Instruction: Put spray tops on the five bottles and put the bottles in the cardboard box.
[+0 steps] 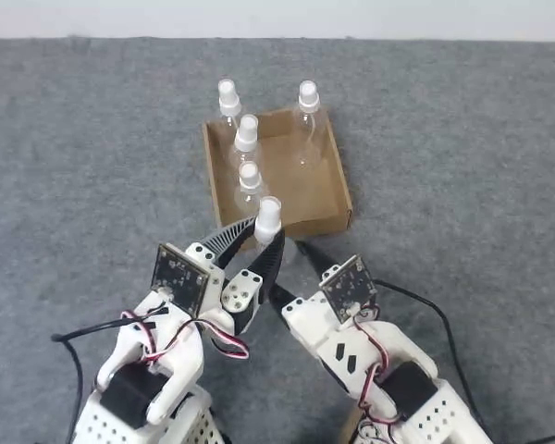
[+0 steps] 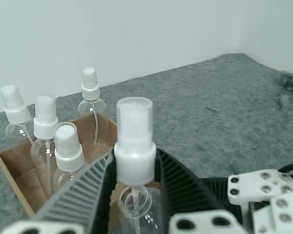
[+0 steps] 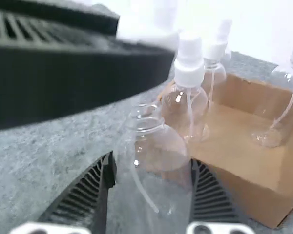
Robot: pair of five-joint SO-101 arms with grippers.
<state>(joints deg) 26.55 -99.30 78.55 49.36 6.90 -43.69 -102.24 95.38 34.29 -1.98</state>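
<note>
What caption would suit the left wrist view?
Left gripper holds a spray top, tube entering the fifth bottle; four capped bottles stand in the box behind.

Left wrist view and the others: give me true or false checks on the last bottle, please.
1. The left gripper has its fingers shut on a spray top. True.
2. That top is seated on its bottle. False: it is held above the open neck of the bottle, with only its tube inside.
3. The right gripper holds the bottle inside the cardboard box. False: it holds the bottle outside, by the box's near side.
4. Four topped bottles stand in the box. True.
</note>
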